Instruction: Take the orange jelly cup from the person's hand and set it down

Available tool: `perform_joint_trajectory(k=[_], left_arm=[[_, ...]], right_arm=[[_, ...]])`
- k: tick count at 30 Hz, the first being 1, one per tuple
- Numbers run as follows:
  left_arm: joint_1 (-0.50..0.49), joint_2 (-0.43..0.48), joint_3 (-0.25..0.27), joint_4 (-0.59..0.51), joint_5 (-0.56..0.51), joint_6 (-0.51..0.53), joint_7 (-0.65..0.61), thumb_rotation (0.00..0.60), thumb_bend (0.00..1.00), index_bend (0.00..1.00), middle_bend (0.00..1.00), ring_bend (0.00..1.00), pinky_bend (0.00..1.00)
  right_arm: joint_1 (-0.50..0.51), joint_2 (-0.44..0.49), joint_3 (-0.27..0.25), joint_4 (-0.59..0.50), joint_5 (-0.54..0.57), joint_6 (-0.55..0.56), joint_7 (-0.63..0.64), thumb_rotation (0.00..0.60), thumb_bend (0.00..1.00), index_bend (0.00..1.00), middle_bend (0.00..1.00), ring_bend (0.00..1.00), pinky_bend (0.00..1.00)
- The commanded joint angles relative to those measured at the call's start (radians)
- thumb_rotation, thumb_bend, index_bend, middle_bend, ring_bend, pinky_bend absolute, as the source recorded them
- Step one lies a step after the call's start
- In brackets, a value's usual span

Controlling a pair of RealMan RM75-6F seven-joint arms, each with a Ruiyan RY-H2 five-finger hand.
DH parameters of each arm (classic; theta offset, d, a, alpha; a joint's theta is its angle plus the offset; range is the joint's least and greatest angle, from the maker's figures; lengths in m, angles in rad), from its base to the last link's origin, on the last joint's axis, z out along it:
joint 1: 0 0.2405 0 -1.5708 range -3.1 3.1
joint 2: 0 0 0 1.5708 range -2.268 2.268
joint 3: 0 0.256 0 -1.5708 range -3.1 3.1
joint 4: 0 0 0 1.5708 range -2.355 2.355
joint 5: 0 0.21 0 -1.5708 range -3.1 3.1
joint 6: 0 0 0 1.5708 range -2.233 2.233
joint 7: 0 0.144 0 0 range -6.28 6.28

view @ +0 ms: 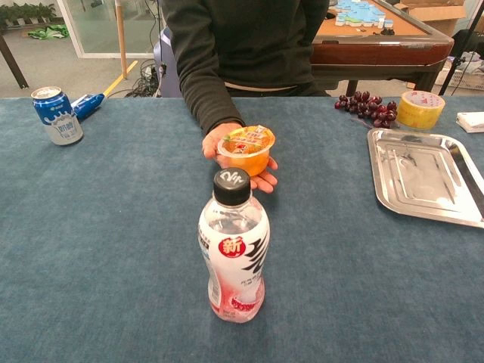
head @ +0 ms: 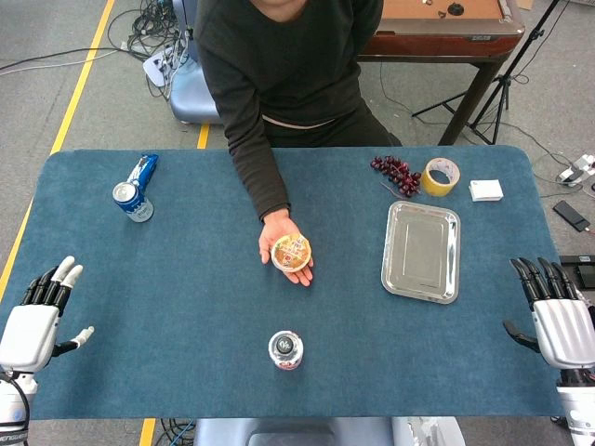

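The orange jelly cup (head: 292, 252) (view: 246, 150) rests on the person's open palm (head: 276, 239) (view: 261, 179) over the middle of the blue table. Its printed foil lid faces up. My left hand (head: 37, 316) hovers above the table's near-left edge, fingers spread and holding nothing. At the near-right edge my right hand (head: 558, 316) is likewise spread and holds nothing. Both hands are far from the cup and show only in the head view.
A white-and-pink bottle (head: 285, 350) (view: 233, 253) stands just in front of the cup. A metal tray (head: 421, 251) (view: 423, 175), grapes (head: 398, 174) (view: 367, 107), yellow tape (head: 441, 177) (view: 420, 109) and a white box (head: 485, 190) sit right. A blue can (head: 132, 201) (view: 57, 115) and blue packet (head: 142, 168) sit far left.
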Motion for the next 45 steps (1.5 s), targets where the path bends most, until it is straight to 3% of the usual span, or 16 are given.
perform_joint_trajectory(k=[1, 7, 15, 28, 36, 45], left_arm=[[-0.001, -0.001, 0.001, -0.001, -0.001, -0.003, 0.002, 0.6, 0.17, 0.0, 0.0, 0.04, 0.08], [-0.019, 0.006, 0.001, 0.002, 0.006, -0.029, -0.008, 0.6, 0.17, 0.0, 0.0, 0.04, 0.08], [-0.117, 0.031, -0.021, 0.058, 0.046, -0.131, -0.137, 0.6, 0.17, 0.0, 0.0, 0.04, 0.08], [-0.43, -0.031, -0.079, 0.254, 0.165, -0.353, -0.427, 0.6, 0.17, 0.0, 0.0, 0.04, 0.08], [-0.601, -0.111, -0.083, 0.336, 0.214, -0.451, -0.497, 0.6, 0.17, 0.0, 0.0, 0.04, 0.08], [-0.773, -0.177, -0.076, 0.376, 0.212, -0.611, -0.493, 0.6, 0.17, 0.0, 0.0, 0.03, 0.08]], right_arm=[[-0.001, 0.0, -0.001, 0.0, -0.001, -0.001, 0.0, 0.6, 0.15, 0.05, 0.1, 0.0, 0.08], [-0.01, 0.002, -0.004, -0.003, -0.009, 0.015, 0.003, 0.6, 0.15, 0.05, 0.11, 0.0, 0.08], [-0.018, 0.019, -0.006, -0.031, -0.031, 0.038, -0.001, 0.6, 0.15, 0.05, 0.1, 0.0, 0.08], [0.029, 0.038, -0.004, -0.101, -0.059, -0.026, -0.063, 0.6, 0.15, 0.05, 0.1, 0.0, 0.08], [0.044, 0.045, 0.003, -0.131, -0.036, -0.052, -0.1, 0.6, 0.15, 0.05, 0.1, 0.0, 0.08], [0.046, 0.044, 0.003, -0.138, -0.022, -0.058, -0.112, 0.6, 0.15, 0.05, 0.1, 0.0, 0.08]])
